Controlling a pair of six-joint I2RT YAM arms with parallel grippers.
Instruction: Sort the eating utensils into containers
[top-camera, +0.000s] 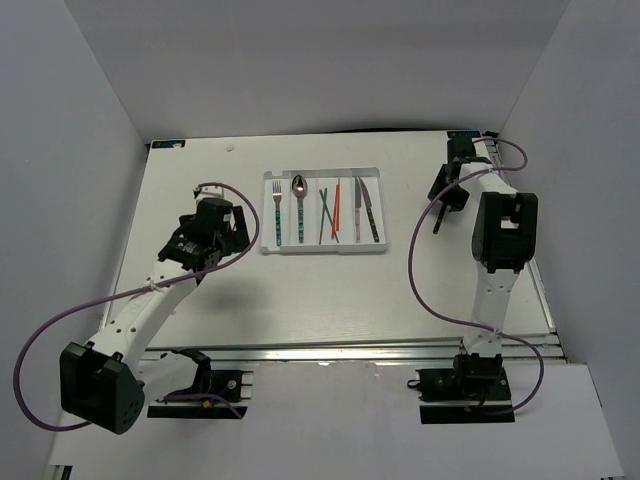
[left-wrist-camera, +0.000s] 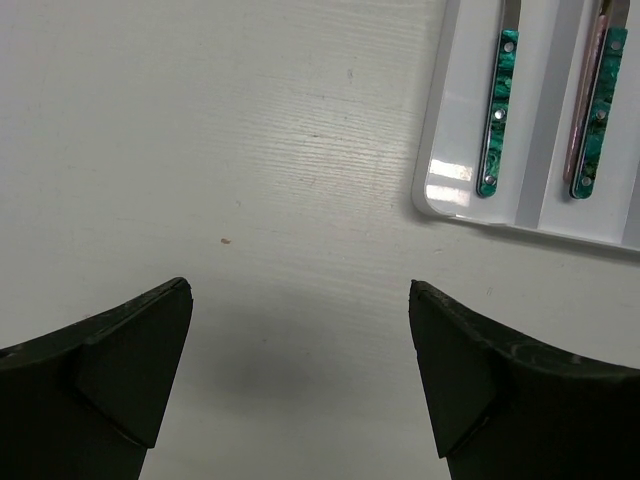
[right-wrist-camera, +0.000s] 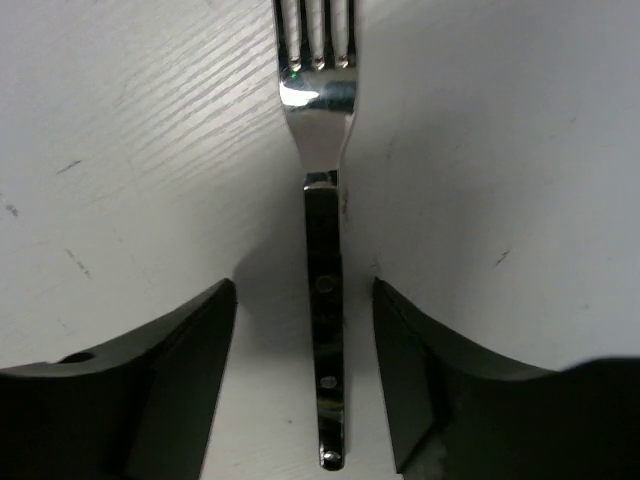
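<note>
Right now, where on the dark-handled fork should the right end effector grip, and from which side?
Grip the fork by its dark handle, from above: it lies flat on the table, and the straight, narrow handle runs between the open fingers of the right end effector, which can close across it.

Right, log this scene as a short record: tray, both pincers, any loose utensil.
tray: flat white rectangular plastic tray, holding a teal-handled fork, a spoon and chopsticks
loose utensil: dark-handled silver fork lying on the white table, outside the tray
right pincer: open, straddling that fork's handle, gaps either side
left pincer: open, empty, above bare table beside the tray's corner
</note>
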